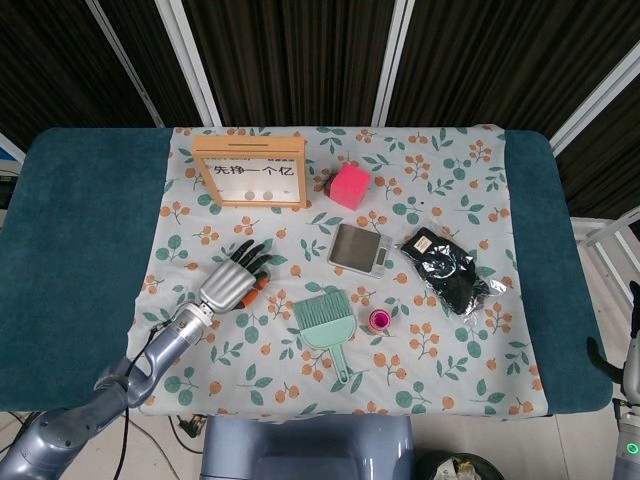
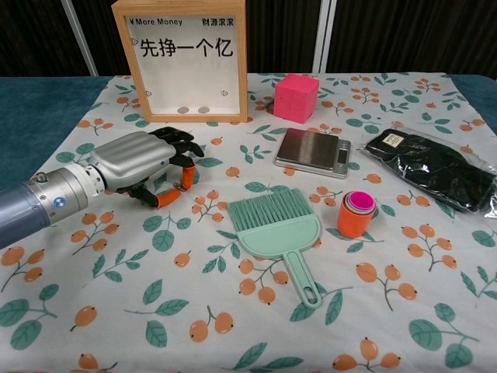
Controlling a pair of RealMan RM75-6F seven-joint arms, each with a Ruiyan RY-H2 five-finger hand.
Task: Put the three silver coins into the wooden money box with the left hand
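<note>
Left robot hand low over the desk, fingers curled downward, holding unclear. Two silver coins already inside the wooden money box, directly beyond the fingertips. Third coin visible between the orange-tipped thumb and finger.

pink cube | scale | black bag | green brush | stacked cups

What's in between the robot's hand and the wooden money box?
Nothing but bare flowery cloth. The chest view shows the left hand low over the cloth, with an open strip before the wooden money box.
</note>
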